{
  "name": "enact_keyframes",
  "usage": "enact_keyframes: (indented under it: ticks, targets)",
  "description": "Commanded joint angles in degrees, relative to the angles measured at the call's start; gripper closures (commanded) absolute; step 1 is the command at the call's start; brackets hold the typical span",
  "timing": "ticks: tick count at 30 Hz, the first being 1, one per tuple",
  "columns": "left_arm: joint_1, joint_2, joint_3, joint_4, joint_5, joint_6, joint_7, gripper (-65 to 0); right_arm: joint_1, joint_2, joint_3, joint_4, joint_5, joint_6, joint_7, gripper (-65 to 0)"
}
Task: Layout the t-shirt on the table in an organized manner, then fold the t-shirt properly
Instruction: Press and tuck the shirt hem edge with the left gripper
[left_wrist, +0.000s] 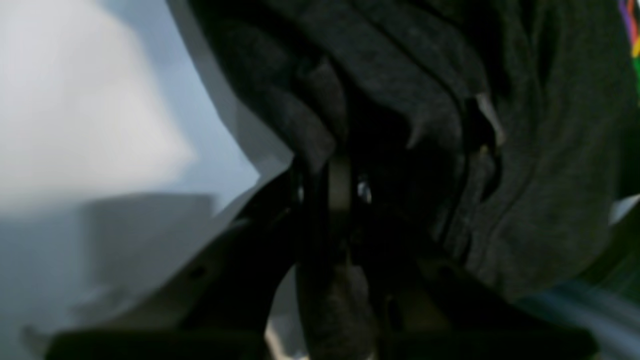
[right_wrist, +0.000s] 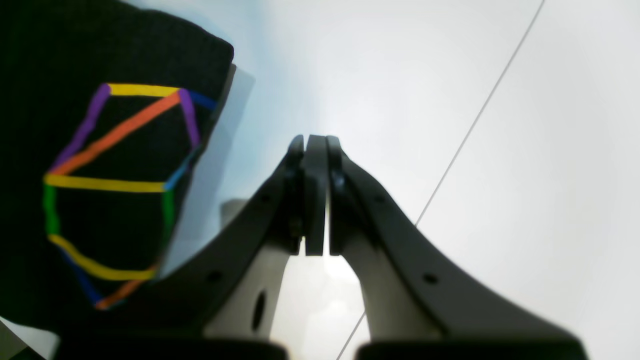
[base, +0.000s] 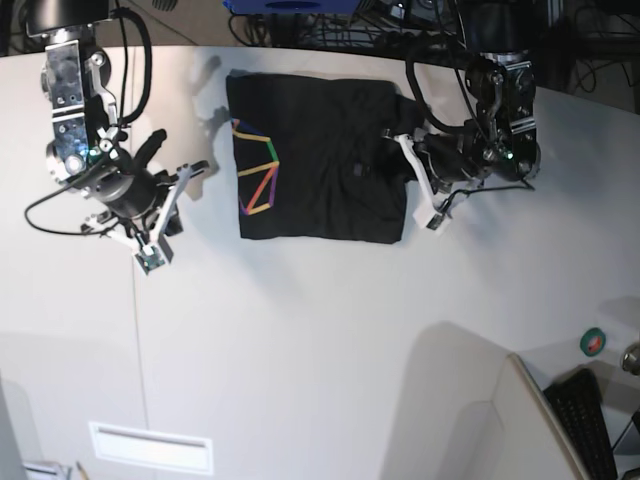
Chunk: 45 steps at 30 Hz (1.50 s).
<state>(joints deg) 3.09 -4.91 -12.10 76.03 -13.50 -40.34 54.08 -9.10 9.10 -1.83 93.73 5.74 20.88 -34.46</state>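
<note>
The black t-shirt (base: 320, 160) lies flat in a folded rectangle at the far middle of the off-white table (base: 330, 330). Its rainbow line print (base: 255, 170) faces up near its left edge. At the shirt's right edge is my left gripper (base: 430, 212). In the left wrist view its jaws (left_wrist: 340, 185) are shut on bunched folds of the t-shirt (left_wrist: 525, 175). My right gripper (base: 152, 255) hangs over bare table left of the shirt. It (right_wrist: 316, 145) is shut on nothing, with the print (right_wrist: 115, 185) to its right.
A thin dark seam (right_wrist: 475, 120) crosses the table under the right gripper. A small green and red round item (base: 593, 342) and a keyboard (base: 585, 420) lie at the lower right. Cables and gear crowd the far edge behind the shirt.
</note>
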Motion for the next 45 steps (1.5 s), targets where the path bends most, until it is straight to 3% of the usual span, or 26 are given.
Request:
enact_keyframes:
  ticks: [1, 6, 9, 11, 14, 16, 22, 24, 28, 33, 45]
  targets:
    - [-1.5, -2.2, 3.3, 0.7, 0.6, 0.3, 0.4, 0.0, 0.7, 0.3, 0.2, 1.0, 0.4, 0.2, 1.2, 0.0]
    - [-8.1, -12.1, 23.6, 0.7, 0.6, 0.3, 0.0, 0.0, 0.7, 0.3, 3.0, 0.9, 0.3, 0.2, 1.2, 0.0]
    - [-15.6, -15.8, 36.5, 0.9, 0.7, 0.3, 0.0, 0.0, 0.8, 0.3, 5.4, 0.9, 0.2, 0.2, 1.2, 0.0]
    - [-21.2, -16.4, 44.9, 1.2, 1.2, 0.3, 0.0, 0.0, 0.9, 0.3, 7.2, 0.7, 0.2, 0.2, 1.2, 0.0]
    - [-28.3, -15.9, 56.6, 0.9, 6.9, 0.3, -0.1, 0.0, 1.1, 0.3, 11.4, -1.6, 0.2, 0.2, 1.2, 0.0]
    - [-31.4, -13.6, 62.0, 0.8, 9.9, 0.3, -0.2, 0.0, 1.0, 0.3, 14.3, -3.1, 0.2, 0.2, 1.2, 0.0]
    - [-34.3, -4.8, 64.0, 0.7, 14.7, 0.3, -2.0, 0.0, -0.5, 0.3, 20.4, -6.1, 0.2, 0.2, 1.2, 0.0]
    - [-34.2, -3.0, 64.0, 0.6, 17.2, 0.3, -4.9, 0.0, -1.2, 0.3, 21.5, -6.1, 0.2, 0.2, 1.2, 0.0]
    - [-34.5, 0.6, 64.0, -5.7, 18.8, 0.3, -5.1, 0.0, -2.5, 0.3, 21.6, -6.1, 0.2, 0.2, 1.2, 0.0]
    - [-34.5, 1.5, 64.0, -11.5, 18.9, 0.3, -5.4, 0.0, -3.3, 0.3, 21.6, -6.1, 0.4, 0.2, 1.2, 0.0]
    - [-35.4, 1.4, 63.9, -12.1, 19.1, 0.3, -5.4, 0.0, -3.3, 0.1, 21.1, -6.1, 0.5, 0.2, 1.2, 0.0]
